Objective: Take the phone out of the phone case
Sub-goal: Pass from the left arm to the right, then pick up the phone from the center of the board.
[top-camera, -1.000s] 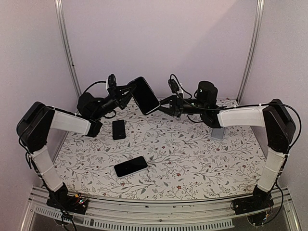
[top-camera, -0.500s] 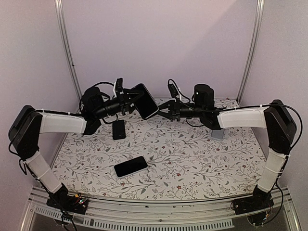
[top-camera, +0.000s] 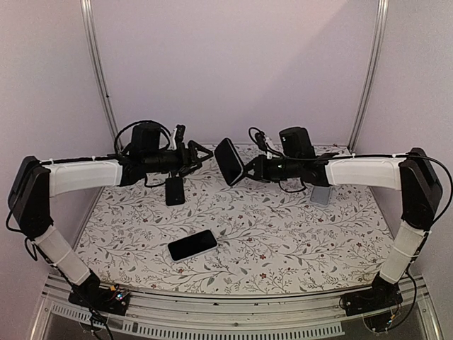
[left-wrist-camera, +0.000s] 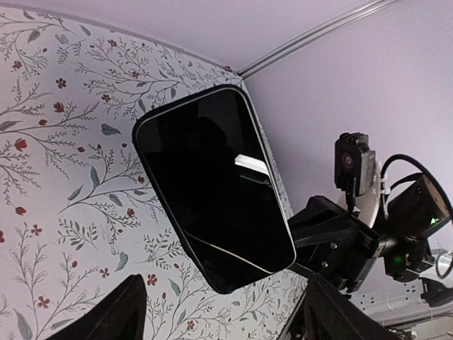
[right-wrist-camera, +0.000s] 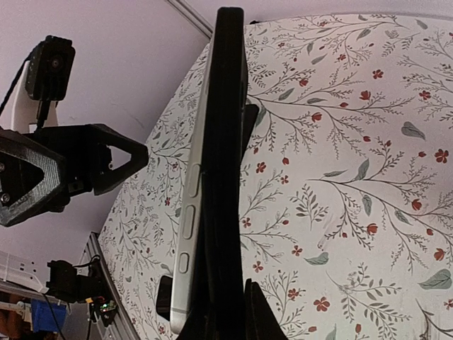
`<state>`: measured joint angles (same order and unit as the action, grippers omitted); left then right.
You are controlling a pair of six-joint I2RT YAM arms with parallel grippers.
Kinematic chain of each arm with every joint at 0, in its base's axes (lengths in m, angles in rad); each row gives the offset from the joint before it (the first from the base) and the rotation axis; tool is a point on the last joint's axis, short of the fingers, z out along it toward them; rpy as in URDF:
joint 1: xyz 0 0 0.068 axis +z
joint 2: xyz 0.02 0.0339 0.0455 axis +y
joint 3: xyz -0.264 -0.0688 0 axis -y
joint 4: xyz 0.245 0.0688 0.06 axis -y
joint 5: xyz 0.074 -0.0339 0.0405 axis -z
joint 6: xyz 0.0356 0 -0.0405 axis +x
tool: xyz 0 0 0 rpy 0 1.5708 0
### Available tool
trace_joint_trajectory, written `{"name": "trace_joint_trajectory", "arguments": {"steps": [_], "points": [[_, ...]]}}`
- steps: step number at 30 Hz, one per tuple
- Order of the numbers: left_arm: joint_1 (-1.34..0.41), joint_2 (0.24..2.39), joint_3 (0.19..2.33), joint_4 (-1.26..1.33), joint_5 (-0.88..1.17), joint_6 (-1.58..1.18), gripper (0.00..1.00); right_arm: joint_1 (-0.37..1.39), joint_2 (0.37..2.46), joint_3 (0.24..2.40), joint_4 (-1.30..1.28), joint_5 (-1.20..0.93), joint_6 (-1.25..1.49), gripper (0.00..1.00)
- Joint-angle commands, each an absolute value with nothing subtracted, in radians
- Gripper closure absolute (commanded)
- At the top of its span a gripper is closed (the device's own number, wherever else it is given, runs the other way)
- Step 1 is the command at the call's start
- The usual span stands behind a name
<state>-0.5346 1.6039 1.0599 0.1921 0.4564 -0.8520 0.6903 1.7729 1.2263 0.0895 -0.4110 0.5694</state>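
The phone (top-camera: 229, 161), seemingly not yet freed from its phone case (right-wrist-camera: 228, 106), is held aloft over the far edge of the table (top-camera: 283, 234) by the right claw (top-camera: 248, 170), clamped on the case's end. The left claw (top-camera: 204, 156) is spread wide, empty, nearby. Next, the case rim must be caught and peeled.

Phone (top-camera: 228, 161) between two grippers, mid-frame.
Right gripper (top-camera: 245, 172) clasps its right edge; left gripper (top-camera: 204, 153) stands apart at left.
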Motion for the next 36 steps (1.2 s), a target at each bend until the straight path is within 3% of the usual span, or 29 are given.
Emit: {"name": "trace_joint_trajectory", "arguments": {"steps": [1,14,36], "points": [[-0.575,1.651,1.107,0.087,0.456,-0.808,0.22,0.719,1.738,1.298,0.014,-0.248,0.425,1.00],[-0.627,1.812,1.204,0.061,0.456,-0.815,0.22,0.820,1.858,1.398,-0.117,0.039,0.306,1.00],[-0.636,1.960,1.244,0.093,0.453,-0.822,0.22,0.847,2.012,1.483,-0.125,0.110,0.305,1.00]]}}
